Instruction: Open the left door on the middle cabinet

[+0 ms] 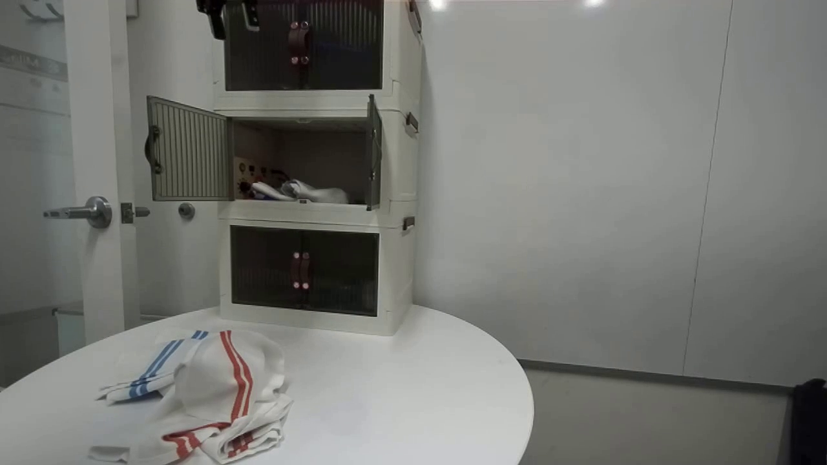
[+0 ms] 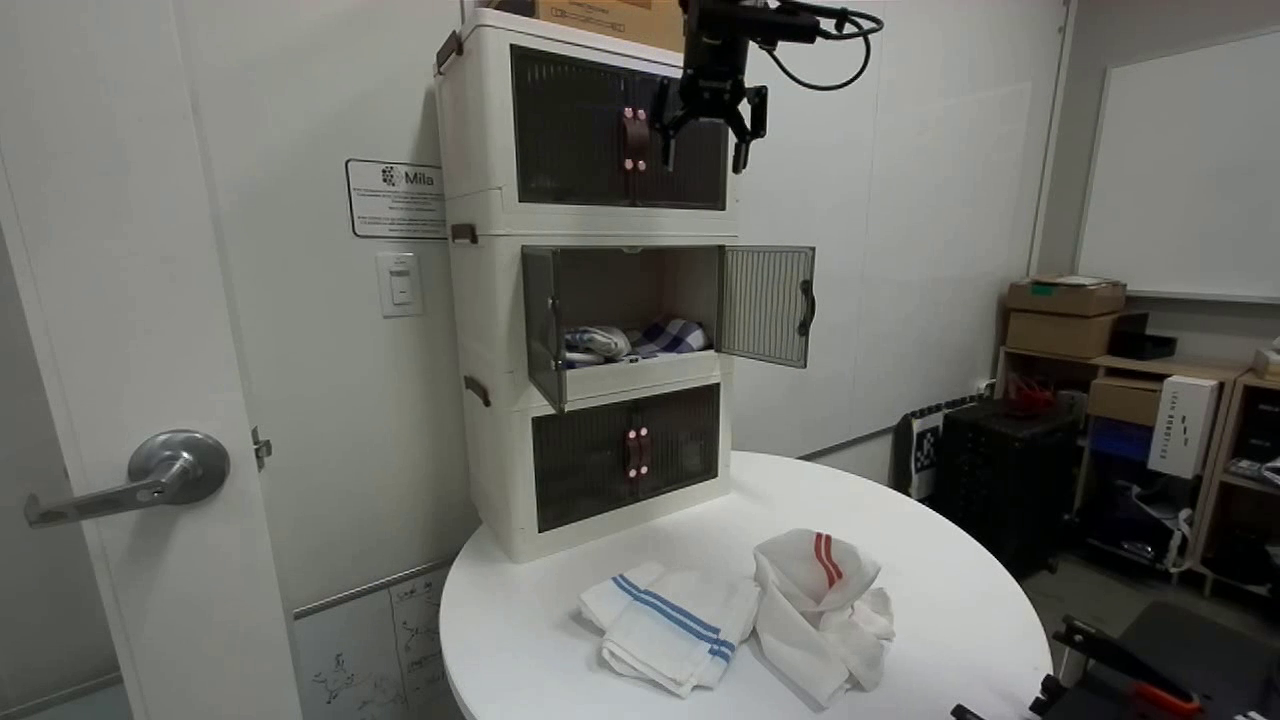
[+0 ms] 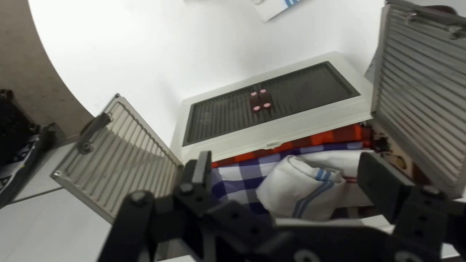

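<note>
L door (image 1: 189, 152) is standing wide open, hanging off the L edge of mid cab (image 2: 488, 310) & jutting out from its front; dark handle (image 1: 152, 150) is showing near the free edge. R door (image 2: 767, 303) is standing open too, off mid cab's R edge.

Gripper (image 2: 705, 156) is hanging higher than mid cab, near the front of top cab (image 2: 472, 130), its two fingers (image 2: 740, 157) standing well apart; it's hanging apart from L door.

Inside mid cab, blue-stripe cloth (image 3: 287, 185), purple-check cloth (image 3: 240, 178) & red-check cloth (image 3: 322, 139) are lying close together; in wrist view the red-check is showing nearest mid cab's front. Brownish panel (image 1: 249, 169) w/ dark round bits is standing by mid cab's L inner wall.

Btm cab (image 1: 395, 284) is sitting directly under mid cab, top cab directly over it, dark doors (image 1: 265, 265) sitting closed on both. White table (image 1: 413, 394) is carrying the stack; blue-stripe towel (image 2: 680, 620) & red-stripe towel (image 2: 825, 590) are lying side by side on it, lower than & in front of mid cab. Mila sign (image 2: 397, 198) & light switch (image 2: 400, 285) are showing L of mid cab.
</note>
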Action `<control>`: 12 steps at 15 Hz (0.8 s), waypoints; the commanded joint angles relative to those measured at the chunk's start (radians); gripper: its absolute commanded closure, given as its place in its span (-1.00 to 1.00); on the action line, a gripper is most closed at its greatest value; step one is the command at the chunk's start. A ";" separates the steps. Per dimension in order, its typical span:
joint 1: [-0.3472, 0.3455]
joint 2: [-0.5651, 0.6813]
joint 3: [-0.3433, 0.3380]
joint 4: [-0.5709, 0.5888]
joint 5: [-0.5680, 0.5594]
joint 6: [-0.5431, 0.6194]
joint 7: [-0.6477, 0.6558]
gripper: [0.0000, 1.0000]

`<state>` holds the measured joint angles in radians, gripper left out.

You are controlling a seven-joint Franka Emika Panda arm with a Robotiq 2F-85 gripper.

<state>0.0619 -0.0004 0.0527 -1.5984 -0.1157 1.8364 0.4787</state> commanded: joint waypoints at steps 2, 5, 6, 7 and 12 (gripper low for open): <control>-0.044 -0.090 -0.035 -0.180 -0.018 0.028 -0.053 -1.00; -0.052 -0.135 -0.031 -0.316 -0.032 0.089 -0.049 -1.00; -0.052 -0.147 -0.025 -0.360 -0.042 0.122 -0.042 -1.00; -0.049 -0.163 -0.020 -0.411 -0.048 0.164 -0.046 -1.00; -0.044 -0.214 -0.003 -0.581 -0.033 0.341 -0.093 -1.00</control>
<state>0.0169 -0.1487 0.0445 -2.0709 -0.1580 2.0877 0.4269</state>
